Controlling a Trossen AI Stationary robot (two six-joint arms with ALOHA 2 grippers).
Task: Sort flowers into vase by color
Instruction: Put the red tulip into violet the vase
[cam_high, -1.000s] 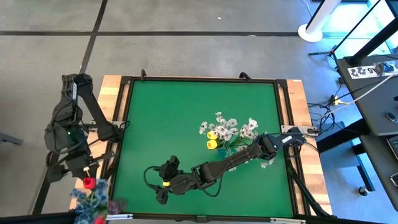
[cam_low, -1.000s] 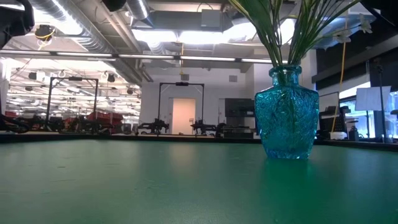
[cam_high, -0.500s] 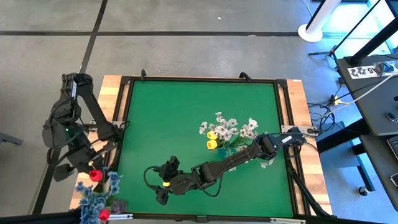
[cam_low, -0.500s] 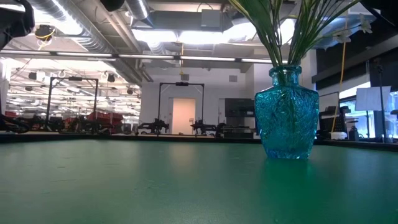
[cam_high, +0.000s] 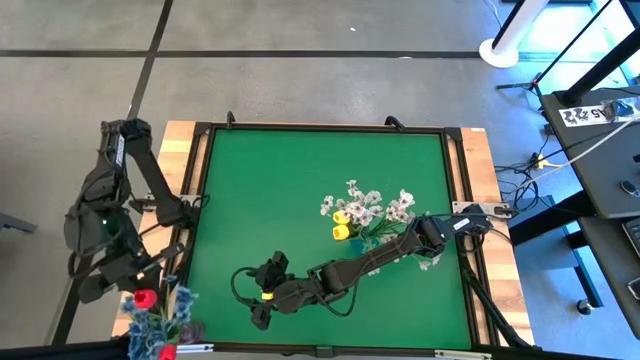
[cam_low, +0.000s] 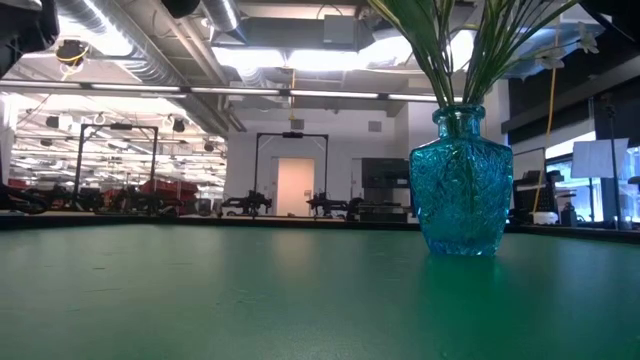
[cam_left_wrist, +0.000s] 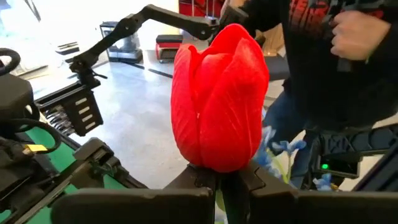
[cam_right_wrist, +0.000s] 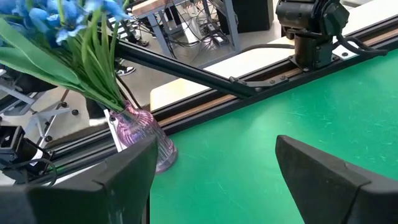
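Observation:
My left gripper (cam_left_wrist: 225, 182) is beyond the table's near-left corner, shut on a red tulip (cam_left_wrist: 221, 106) that shows in the high view (cam_high: 145, 298) over the blue blossoms (cam_high: 155, 318). Those blossoms and another red tulip (cam_high: 166, 349) stand in a purple glass vase (cam_right_wrist: 143, 140). Whether the held stem reaches into that vase is hidden. A teal glass vase (cam_low: 462, 185) stands right of the table's middle and holds yellow tulips (cam_high: 341, 224) and white blossoms (cam_high: 385, 207). My right gripper (cam_right_wrist: 214, 186) hovers open well above the green mat near the near edge (cam_high: 262, 298), facing the purple vase. My left gripper pinches the red tulip between its two fingers on the stem right under the head (cam_left_wrist: 219, 191). The head stands upright just past the fingertips (cam_left_wrist: 261, 180). The stem below is hidden by the gripper itself.
The green mat (cam_high: 290, 190) lies in a black frame (cam_high: 200, 180) with wooden margins. My right arm (cam_high: 380, 258) stretches across the mat's near-right part beside the teal vase. A person in a dark shirt (cam_left_wrist: 323, 62) stands beyond the near-left corner, and another robot arm shows behind the tulip.
My left gripper, still shut on the red tulip, has shifted a little toward the far edge and then back toward the near edge over the blue blossoms. The right arm and the teal vase have kept still.

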